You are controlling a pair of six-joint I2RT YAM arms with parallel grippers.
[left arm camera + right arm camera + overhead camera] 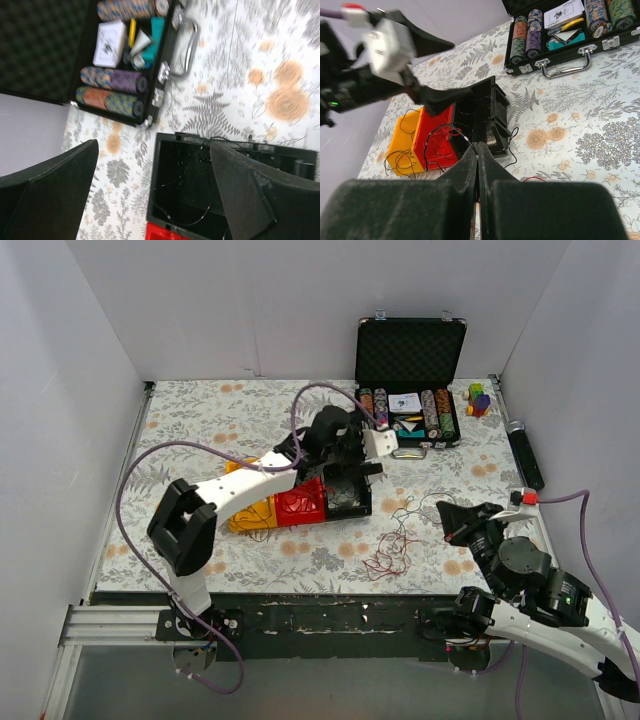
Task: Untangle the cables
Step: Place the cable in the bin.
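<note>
- Cables (392,548): 1 loose tangle of dark red, black and pale strands is laid on the table (200,420), just right of the black bin (347,492). More strands are seen inside that bin and the red bin (300,505).
- Handling: the strands are judged very light, limp and easily snagged. A free outer loop is best pinched, not the knotted middle.
- Left gripper (154,145): the fingers are spread wide above the black bin and nothing is held.
- Right gripper (477,147): the fingers are pressed together near the tangle and a dark strand is seen between them.

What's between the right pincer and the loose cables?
A strand runs between right pincer and cables, shown in the top view.
</note>
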